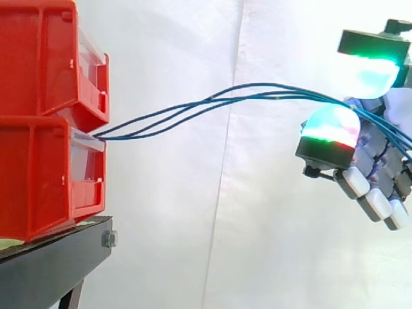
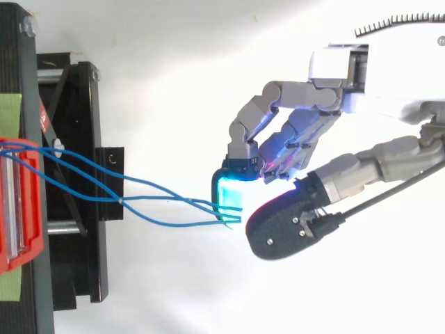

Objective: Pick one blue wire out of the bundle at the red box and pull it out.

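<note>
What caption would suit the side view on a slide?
The hand pinches several blue wires that run out of the stacked red bins on the black stand.

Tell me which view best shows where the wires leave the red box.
Side view: the wires emerge from the lower of the stacked red boxes, at the top edge of its front. The top view shows them crossing the box rim, but not at which level.
</note>
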Robot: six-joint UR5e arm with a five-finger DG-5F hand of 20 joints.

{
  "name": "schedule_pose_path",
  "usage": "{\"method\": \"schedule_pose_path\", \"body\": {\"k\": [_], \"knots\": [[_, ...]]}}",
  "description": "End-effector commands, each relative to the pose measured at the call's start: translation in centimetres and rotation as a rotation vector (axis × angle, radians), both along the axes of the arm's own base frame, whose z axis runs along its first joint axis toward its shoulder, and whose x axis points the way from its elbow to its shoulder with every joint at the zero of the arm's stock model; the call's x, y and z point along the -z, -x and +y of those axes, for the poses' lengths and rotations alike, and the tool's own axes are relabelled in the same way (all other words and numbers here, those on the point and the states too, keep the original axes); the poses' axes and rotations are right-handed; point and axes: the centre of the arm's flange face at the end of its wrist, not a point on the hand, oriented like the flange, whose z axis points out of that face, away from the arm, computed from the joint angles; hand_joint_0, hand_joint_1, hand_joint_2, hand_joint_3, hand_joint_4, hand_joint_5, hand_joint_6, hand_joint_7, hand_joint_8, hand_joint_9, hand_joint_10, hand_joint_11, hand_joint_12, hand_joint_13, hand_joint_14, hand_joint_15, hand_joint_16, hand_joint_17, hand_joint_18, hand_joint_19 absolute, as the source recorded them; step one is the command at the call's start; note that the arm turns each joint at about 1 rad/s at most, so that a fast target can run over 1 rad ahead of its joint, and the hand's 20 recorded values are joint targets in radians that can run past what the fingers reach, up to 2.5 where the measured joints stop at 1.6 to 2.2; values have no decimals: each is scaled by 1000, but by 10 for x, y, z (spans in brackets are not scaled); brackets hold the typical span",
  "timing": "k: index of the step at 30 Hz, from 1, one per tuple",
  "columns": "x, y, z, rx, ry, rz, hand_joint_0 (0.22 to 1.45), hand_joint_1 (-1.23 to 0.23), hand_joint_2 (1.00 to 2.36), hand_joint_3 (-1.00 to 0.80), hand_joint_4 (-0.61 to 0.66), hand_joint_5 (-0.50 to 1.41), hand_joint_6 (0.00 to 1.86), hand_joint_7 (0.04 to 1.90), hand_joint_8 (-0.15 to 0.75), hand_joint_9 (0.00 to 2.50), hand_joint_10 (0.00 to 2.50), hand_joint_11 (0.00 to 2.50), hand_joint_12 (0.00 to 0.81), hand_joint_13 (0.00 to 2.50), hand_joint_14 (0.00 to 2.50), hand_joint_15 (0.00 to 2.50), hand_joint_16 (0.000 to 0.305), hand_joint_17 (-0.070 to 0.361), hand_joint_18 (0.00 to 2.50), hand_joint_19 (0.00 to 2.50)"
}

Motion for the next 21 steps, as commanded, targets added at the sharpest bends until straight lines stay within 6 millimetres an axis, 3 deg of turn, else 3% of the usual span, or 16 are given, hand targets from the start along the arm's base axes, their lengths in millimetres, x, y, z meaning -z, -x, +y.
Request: {"method": "schedule_pose_path", "body": {"k": [1, 5, 14, 21], "knots": [[0, 0, 1, 1, -12, 1, 542, -760, 1000, -500, 216, -202, 963, 783, 354, 816, 12, 583, 432, 849, 14, 443, 54, 121, 807, 457], [1, 1, 2, -3, -27, 6, 621, -855, 1000, -500, 206, -201, 966, 797, 338, 807, 11, 591, 419, 851, 14, 428, 51, 115, 828, 436], [2, 1, 3, -6, -38, 13, 744, -855, 1009, -369, 111, -210, 983, 908, 335, 812, 9, 595, 416, 868, 14, 423, 49, 111, 870, 406], [1, 2, 2, -4, -39, 16, 782, -858, 1010, -361, 144, -225, 979, 850, 325, 791, 8, 582, 410, 866, 14, 426, 49, 110, 864, 415]]}}
